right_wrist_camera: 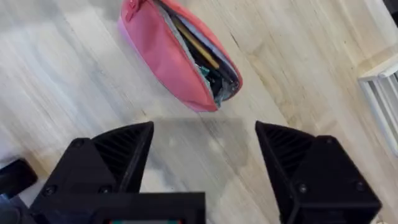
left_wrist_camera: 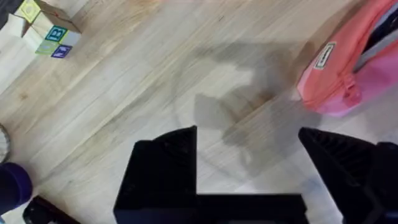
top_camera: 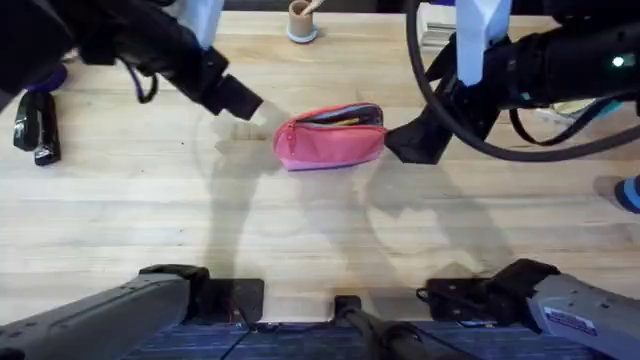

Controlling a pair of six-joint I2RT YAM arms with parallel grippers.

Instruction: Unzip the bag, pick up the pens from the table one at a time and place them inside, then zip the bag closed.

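The pink bag (top_camera: 330, 140) lies in the middle of the table (top_camera: 150, 220) with its zipper open. Inside the opening a yellow-orange pen (right_wrist_camera: 200, 47) lies lengthwise, also seen as a thin streak (top_camera: 345, 121) from overhead. I cannot tell whether another pen lies beside it. My left gripper (top_camera: 255, 110) hovers just left of the bag, open and empty; the left wrist view has the bag's end (left_wrist_camera: 348, 74) beyond its fingers (left_wrist_camera: 165, 168). My right gripper (top_camera: 405, 143) sits just right of the bag, open and empty, with the bag (right_wrist_camera: 165, 53) a short way ahead.
A black stapler-like object (top_camera: 35, 125) lies at the far left. A small wooden cup (top_camera: 302, 20) stands at the back. Letter blocks (left_wrist_camera: 46, 31) sit off to the left. A blue thing (top_camera: 628, 192) is at the right edge, a white rack (right_wrist_camera: 382, 93) beyond.
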